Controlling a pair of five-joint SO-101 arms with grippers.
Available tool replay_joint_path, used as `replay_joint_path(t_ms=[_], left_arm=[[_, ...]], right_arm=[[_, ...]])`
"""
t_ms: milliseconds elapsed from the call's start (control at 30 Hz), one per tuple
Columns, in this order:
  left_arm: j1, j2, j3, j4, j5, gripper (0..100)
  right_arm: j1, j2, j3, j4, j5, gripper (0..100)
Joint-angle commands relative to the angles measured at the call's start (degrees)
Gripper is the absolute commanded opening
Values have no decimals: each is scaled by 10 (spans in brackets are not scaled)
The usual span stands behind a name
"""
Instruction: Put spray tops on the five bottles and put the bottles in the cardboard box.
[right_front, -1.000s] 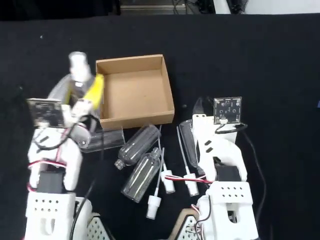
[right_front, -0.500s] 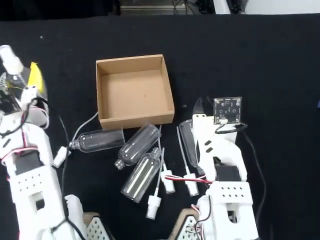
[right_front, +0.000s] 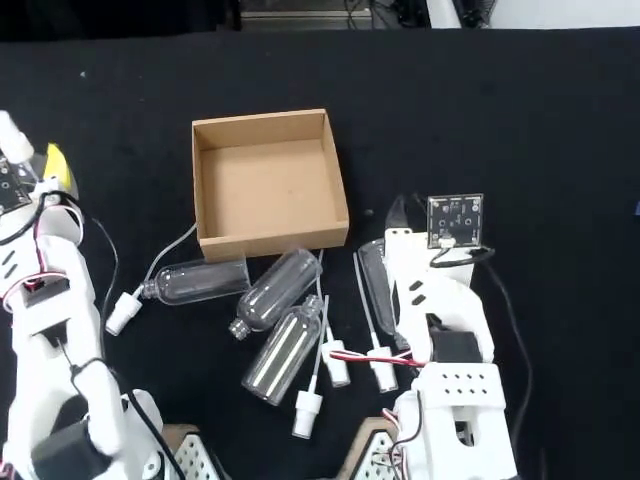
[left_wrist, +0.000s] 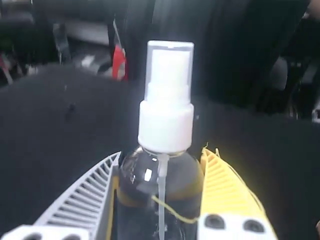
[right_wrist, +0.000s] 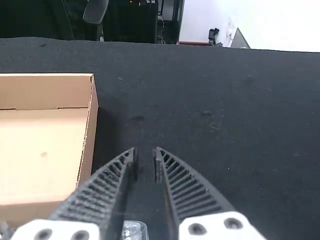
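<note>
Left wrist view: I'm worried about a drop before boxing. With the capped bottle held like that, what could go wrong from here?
1. The left gripper clamps the capped bottle on its round, smooth body, so it might slip or twist on the way to the cardboard box.
2. Loose bottles and spray tops lie crowded by the box's near wall, where a low approach could knock them.
</note>
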Motion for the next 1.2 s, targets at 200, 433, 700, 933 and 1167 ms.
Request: replay_joint_path(t_ms=[200, 433, 700, 933, 1167], left_arm=[[-25, -52, 42, -61, -3, 30], [-18, -192, 154, -103, -28, 29], [9, -219, -14, 251, -54, 29], [9, -108, -224, 449, -54, 29], [55, -16, -320, 496, -54, 33]], right_arm=[[-4, -17, -3, -16, 4, 53], [-4, -17, -3, -16, 4, 53], [-4, -17, -3, -16, 4, 53], [-4, -17, -3, -16, 4, 53], [-4, -17, -3, -16, 4, 53]])
